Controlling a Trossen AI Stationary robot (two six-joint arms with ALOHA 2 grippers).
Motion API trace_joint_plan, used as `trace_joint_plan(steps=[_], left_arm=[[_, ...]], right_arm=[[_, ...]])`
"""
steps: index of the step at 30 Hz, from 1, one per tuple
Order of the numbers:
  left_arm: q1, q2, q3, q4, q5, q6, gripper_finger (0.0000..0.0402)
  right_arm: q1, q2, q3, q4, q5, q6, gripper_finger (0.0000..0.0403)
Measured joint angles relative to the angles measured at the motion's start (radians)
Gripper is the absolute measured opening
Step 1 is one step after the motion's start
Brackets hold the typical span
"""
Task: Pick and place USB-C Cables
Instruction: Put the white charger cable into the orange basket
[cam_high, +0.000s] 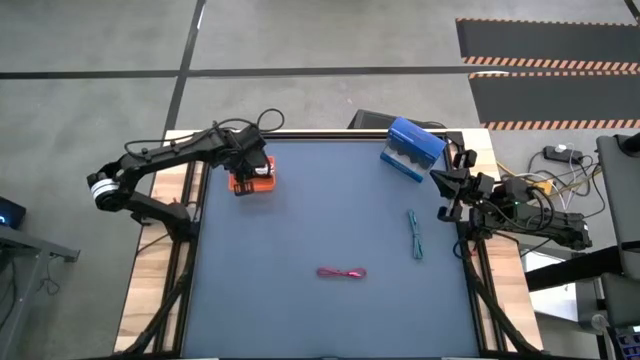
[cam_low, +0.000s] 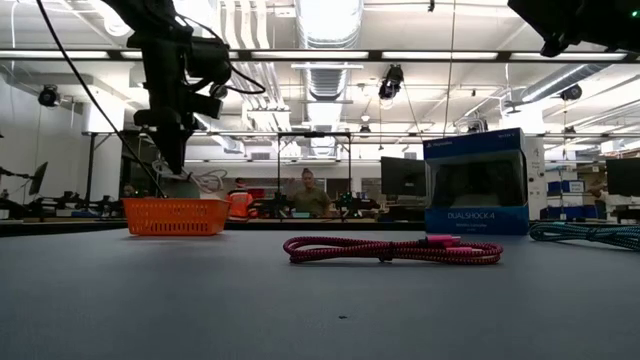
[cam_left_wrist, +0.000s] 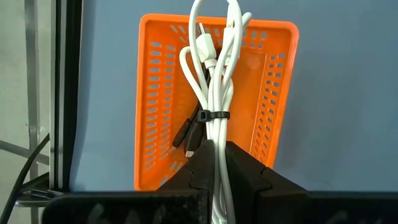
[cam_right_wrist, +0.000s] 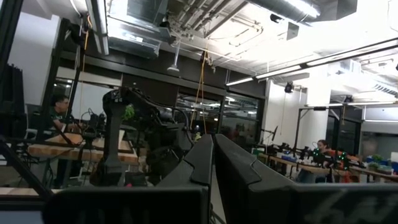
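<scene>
Robotics lab w/ benches (cam_right_wrist: 56, 149), ducting (cam_low: 325, 60)

You can't see much of the black cable (cam_left_wrist: 189, 134); the white cable (cam_left_wrist: 217, 93) between the left gripper's (cam_left_wrist: 219, 163) fingers hides it.

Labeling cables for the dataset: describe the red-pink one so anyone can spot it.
On the dark blue table, look at the near-centre stretch, away from the orange tray. The red-pink USB-C cable lies flat there, braided and folded; the teal cable nearby runs crosswise to it.

White cable (cam_left_wrist: 217, 93): tie-bundled, hanging above orange tray (cam_left_wrist: 155, 93), black cable (cam_left_wrist: 189, 134) inside. Red-pink cable (cam_high: 342, 273): flat mid-table. Teal cable (cam_high: 415, 235): flat toward the table's right side.
</scene>
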Motion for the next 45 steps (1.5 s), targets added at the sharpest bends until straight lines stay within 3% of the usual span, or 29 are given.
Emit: trace_joint_plan(steps=[12, 31, 45], left_arm=[[0.0, 0.0, -0.023, 0.02, -0.004, 0.028, 0.001], [0.001, -0.003, -0.066, 0.046, -0.096, 0.085, 0.001], [0.001, -0.003, -0.159, 0.128, -0.101, 0.081, 0.001]], right_arm=[[0.0, 0.0, 0.0, -0.004, 0.0, -0.003, 0.0009], [0.0, 0.0, 0.0, -0.014, 0.0, -0.007, 0.0009], [0.0, 0.0, 0.0, -0.013, 0.0, 0.0, 0.0009]])
